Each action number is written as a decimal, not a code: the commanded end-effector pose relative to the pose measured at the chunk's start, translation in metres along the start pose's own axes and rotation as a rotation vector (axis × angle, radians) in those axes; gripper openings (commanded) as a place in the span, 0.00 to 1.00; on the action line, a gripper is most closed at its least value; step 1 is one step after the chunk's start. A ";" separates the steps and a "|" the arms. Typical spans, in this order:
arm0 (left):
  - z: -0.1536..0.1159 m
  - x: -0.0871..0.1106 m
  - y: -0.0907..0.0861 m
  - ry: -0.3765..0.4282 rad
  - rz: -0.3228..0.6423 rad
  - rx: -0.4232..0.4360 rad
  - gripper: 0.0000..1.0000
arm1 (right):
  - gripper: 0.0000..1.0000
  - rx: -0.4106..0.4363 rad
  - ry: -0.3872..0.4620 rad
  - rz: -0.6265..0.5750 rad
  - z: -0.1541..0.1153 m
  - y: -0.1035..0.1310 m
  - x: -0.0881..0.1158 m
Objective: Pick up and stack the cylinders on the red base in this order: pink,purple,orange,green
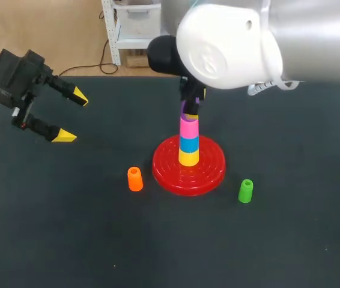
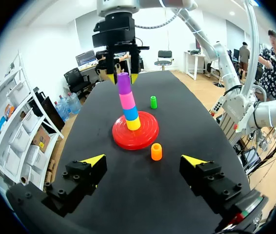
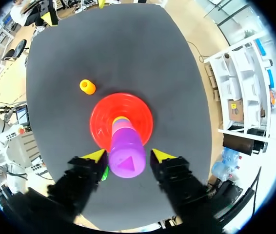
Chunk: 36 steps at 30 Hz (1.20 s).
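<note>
On the red base (image 1: 212, 174) stands a stack: yellow, blue (image 1: 188, 144), pink (image 1: 188, 128), and the purple cylinder (image 3: 127, 156) on top. My right gripper (image 3: 128, 156) hangs straight over the stack. It is open, with a yellow tip on each side of the purple cylinder (image 2: 124, 84) and a thin gap at both. The orange cylinder (image 1: 135, 179) stands upright on the mat left of the base, and the green cylinder (image 1: 245, 191) to its right. My left gripper (image 1: 72, 116) is open and holds nothing, above the table's far left.
A black mat covers the whole table. My right arm's large white body (image 1: 242, 42) hides the back middle in the head view. In the left wrist view the orange cylinder (image 2: 156, 151) stands just ahead of the left gripper (image 2: 144, 160), in front of the base (image 2: 147, 139).
</note>
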State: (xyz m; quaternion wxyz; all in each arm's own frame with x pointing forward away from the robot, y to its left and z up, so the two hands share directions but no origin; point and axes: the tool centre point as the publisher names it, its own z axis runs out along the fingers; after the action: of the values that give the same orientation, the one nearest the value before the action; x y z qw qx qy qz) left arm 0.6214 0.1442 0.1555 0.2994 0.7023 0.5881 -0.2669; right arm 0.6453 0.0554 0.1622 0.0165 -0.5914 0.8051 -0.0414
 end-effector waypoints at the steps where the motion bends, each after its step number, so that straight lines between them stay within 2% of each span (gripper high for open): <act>1: 0.000 0.001 0.001 -0.001 0.001 0.001 1.00 | 1.00 0.005 -0.005 0.002 0.000 0.002 0.002; 22: 0.000 0.001 0.001 -0.001 0.001 0.001 1.00 | 1.00 0.018 -0.008 0.017 -0.001 0.000 0.004; 24: 0.000 0.001 0.001 -0.001 0.001 0.001 1.00 | 1.00 0.063 0.007 0.025 -0.006 0.000 0.006; 27: 0.000 0.001 0.001 -0.001 0.001 0.001 1.00 | 1.00 0.083 0.002 0.033 -0.017 -0.001 0.007; 31: 0.000 0.001 0.001 -0.001 0.001 0.001 1.00 | 1.00 0.122 -0.036 0.046 -0.035 0.000 0.011; 36: 0.000 0.001 0.001 -0.001 0.001 0.001 1.00 | 1.00 0.130 -0.099 0.031 -0.058 0.007 0.015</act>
State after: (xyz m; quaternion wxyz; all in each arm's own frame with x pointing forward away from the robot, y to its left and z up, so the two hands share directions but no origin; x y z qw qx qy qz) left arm 0.6214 0.1442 0.1555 0.2994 0.7023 0.5881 -0.2669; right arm 0.6460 0.0563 0.2097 0.0659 -0.5749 0.8123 -0.0724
